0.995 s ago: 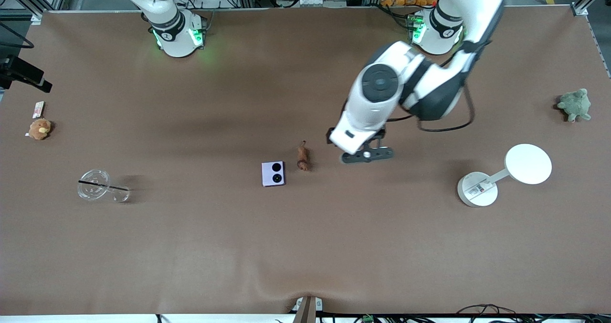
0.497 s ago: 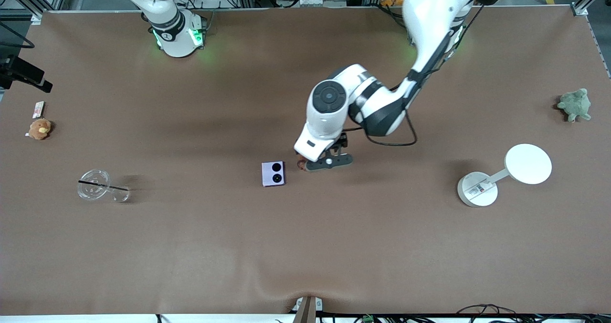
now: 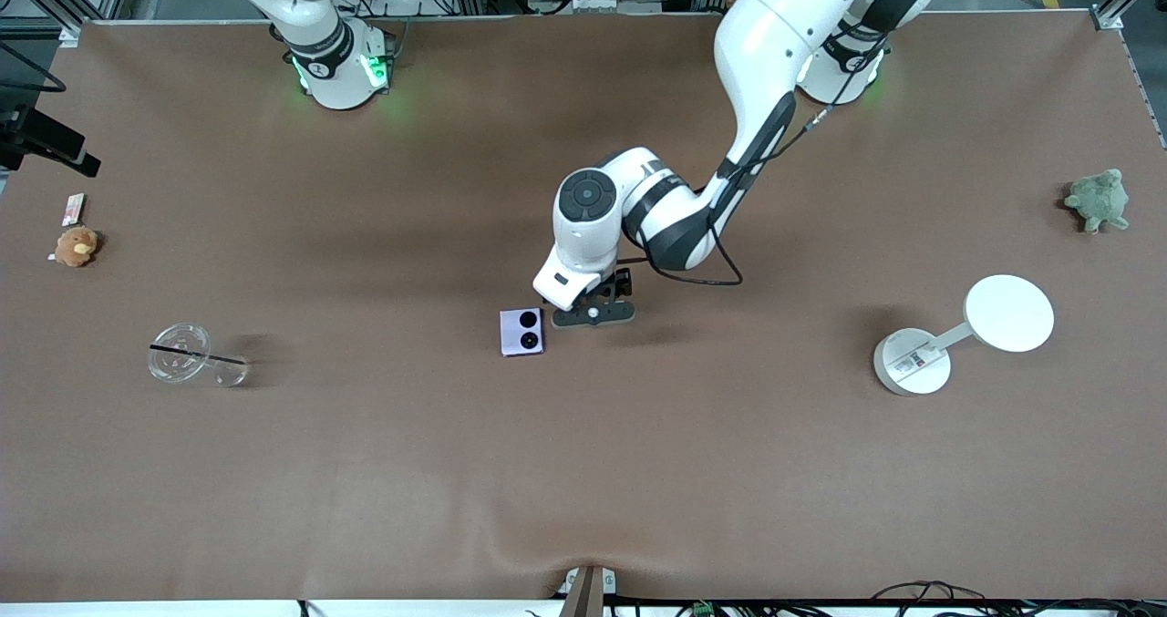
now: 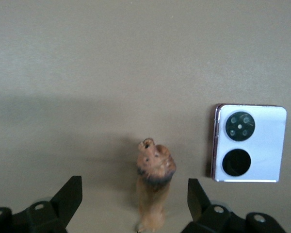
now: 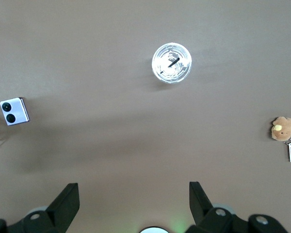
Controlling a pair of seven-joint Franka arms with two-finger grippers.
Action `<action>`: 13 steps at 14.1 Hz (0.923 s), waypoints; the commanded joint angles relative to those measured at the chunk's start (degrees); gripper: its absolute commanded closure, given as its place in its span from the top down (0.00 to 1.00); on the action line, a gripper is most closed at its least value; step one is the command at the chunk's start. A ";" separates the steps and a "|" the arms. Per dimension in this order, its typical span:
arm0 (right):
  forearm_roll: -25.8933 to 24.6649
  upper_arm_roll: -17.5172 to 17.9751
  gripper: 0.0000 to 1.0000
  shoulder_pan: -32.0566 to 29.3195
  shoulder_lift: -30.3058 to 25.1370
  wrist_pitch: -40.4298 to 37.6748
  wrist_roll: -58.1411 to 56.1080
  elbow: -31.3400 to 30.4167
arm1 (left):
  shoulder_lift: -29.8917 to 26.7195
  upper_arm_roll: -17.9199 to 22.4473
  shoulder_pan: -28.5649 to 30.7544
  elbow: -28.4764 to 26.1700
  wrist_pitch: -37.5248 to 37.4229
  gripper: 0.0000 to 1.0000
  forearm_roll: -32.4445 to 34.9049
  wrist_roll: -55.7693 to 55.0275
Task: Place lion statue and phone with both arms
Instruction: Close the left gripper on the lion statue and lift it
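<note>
On the brown matte table [image 3: 583, 471] we've got a smooth white lamp-shaped stand [image 3: 957, 334] with two round discs, a fuzzy green plush turtle [image 3: 1098, 200], a clear plastic cup [image 3: 187, 354] lying on its side with a black straw, and a round tan plush toy [image 3: 76, 246]. Near the middle lies the phone [image 3: 522, 332], square, glossy, pale lavender, two black circles facing up. Just beside it, toward the left arm's end, sits the lion statue [image 4: 153, 187], tiny, elongated, rough orange-brown. Left gripper [image 4: 131, 204] is still above the lion, fingers spread wide, not touching it. Right gripper [image 5: 131, 204] waits up high, fingers wide apart, holding nothing.
</note>
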 commanded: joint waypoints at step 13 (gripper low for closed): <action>0.18 0.36 1.00 -0.34 0.28 -0.33 -0.36 0.88 | -4.13 -0.02 7.02 0.00 -1.72 0.00 5.65 7.49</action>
